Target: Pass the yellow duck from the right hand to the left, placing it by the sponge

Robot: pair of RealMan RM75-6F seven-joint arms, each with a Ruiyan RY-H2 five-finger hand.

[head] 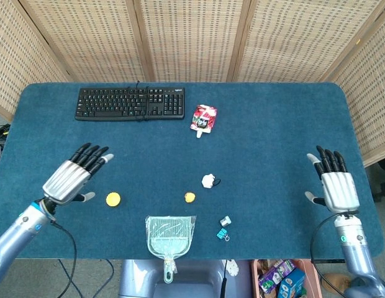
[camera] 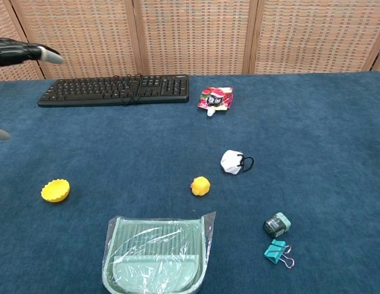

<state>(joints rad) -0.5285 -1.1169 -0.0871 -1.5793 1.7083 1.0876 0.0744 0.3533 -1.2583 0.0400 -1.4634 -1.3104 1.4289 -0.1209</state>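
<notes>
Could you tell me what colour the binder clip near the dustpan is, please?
The binder clip is teal, clearest in the chest view.

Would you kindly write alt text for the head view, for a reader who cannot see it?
A small yellow duck sits alone near the front of a blue table, with the open left hand and open right hand hovering far apart at either side. Nearby lie a white crumpled object, a yellow cup, a green dustpan and a black keyboard.
</notes>
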